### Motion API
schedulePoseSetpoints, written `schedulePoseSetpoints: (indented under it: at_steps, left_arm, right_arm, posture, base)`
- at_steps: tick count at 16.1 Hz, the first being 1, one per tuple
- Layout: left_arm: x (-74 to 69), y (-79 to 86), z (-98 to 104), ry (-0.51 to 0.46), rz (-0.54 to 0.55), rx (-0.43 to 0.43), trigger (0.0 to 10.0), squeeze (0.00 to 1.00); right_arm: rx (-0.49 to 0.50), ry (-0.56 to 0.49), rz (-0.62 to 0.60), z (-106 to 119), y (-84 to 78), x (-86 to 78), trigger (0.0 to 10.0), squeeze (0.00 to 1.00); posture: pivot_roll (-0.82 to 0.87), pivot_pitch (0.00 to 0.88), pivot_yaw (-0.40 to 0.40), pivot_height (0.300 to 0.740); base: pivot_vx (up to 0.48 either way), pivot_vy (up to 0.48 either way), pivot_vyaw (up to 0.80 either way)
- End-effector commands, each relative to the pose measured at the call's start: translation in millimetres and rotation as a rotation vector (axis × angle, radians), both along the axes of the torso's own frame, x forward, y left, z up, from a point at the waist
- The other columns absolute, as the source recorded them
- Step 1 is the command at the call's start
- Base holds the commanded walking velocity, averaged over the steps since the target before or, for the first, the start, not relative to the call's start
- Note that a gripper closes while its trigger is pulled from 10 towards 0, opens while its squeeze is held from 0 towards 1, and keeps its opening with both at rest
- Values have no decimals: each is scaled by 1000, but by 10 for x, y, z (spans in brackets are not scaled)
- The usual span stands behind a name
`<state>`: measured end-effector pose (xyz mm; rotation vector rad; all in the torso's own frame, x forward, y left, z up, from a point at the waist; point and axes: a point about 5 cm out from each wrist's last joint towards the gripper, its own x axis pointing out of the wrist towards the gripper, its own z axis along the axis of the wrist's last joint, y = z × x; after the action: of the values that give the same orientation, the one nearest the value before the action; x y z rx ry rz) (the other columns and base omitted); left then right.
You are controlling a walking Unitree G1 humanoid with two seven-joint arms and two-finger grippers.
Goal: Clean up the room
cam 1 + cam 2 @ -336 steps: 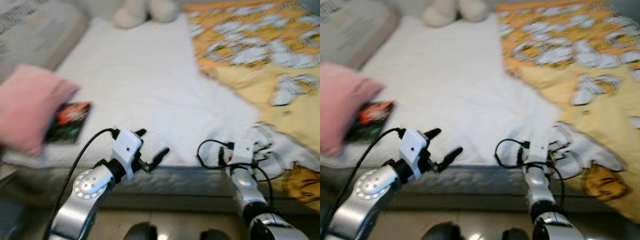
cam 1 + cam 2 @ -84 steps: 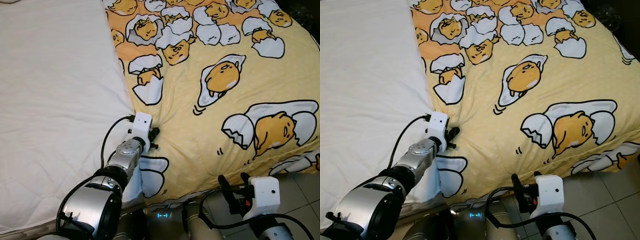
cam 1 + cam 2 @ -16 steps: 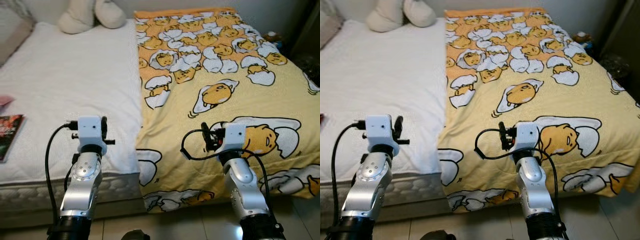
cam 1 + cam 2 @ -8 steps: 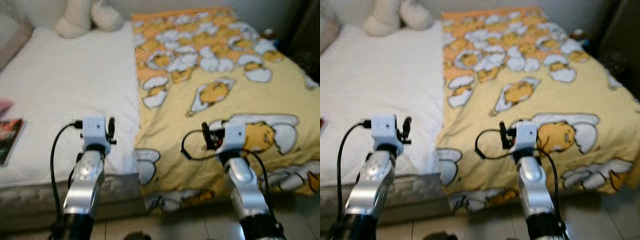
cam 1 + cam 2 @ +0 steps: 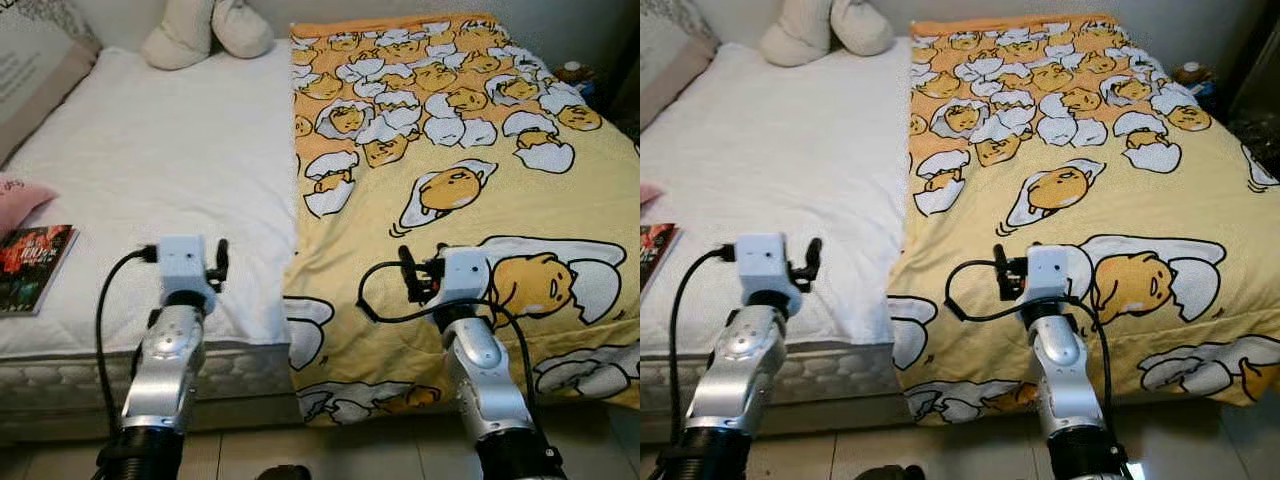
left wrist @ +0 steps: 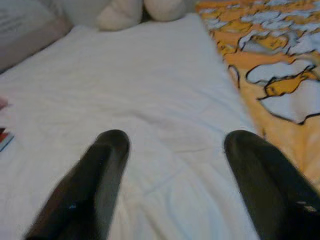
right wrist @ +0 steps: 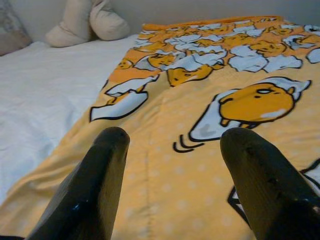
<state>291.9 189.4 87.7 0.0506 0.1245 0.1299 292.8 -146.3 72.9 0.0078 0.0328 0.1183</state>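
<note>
1. The yellow blanket (image 5: 470, 150) covers the bed's right half, its long axis running from the near side toward the wall.
2. The white sheet (image 5: 170, 170) lies bare on the left half.
3. The left gripper (image 6: 175, 150) hovers over the sheet, fingers apart, empty.
4. The right gripper (image 7: 172, 145) hovers over the blanket, fingers apart, empty.
5. A book (image 5: 30, 265) lies at the sheet's left edge, beside a pink pillow (image 5: 15, 198).

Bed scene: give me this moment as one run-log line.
left gripper: open, over white sheet | right gripper: open, over yellow blanket | blanket: covers robot's-right half | book: on left edge
</note>
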Motion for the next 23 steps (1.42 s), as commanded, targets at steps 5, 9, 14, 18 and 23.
schedulePoseSetpoints:
  at_steps: [5,9,14,18,23]
  left_arm:
    - [-20,27,-40,20,-10,27,10000,1000]
    - [4,-15,-35,25,-27,44,10000,1000]
    - [49,-59,-32,34,-39,72,10000,0]
    - [39,-74,-51,34,-42,43,10000,0]
    - [39,-41,-39,29,-13,24,10000,0]
  right_arm:
    - [1,5,-2,-22,-16,-27,10000,0]
    - [-2,8,2,-29,-21,-27,10000,0]
    - [8,6,-21,-13,-60,13,10000,0]
    - [-3,5,10,-13,-20,10,10000,0]
    - [27,18,14,-25,3,26,10000,0]
  posture:
    - [-100,0,93,740]
    - [-100,0,91,740]
    - [-101,0,86,740]
    - [-96,0,81,740]
    - [-83,0,77,740]
  base:
    - [0,0,571]
    - [0,0,564]
    - [0,0,220]
    - [0,0,609]
    - [0,0,560]
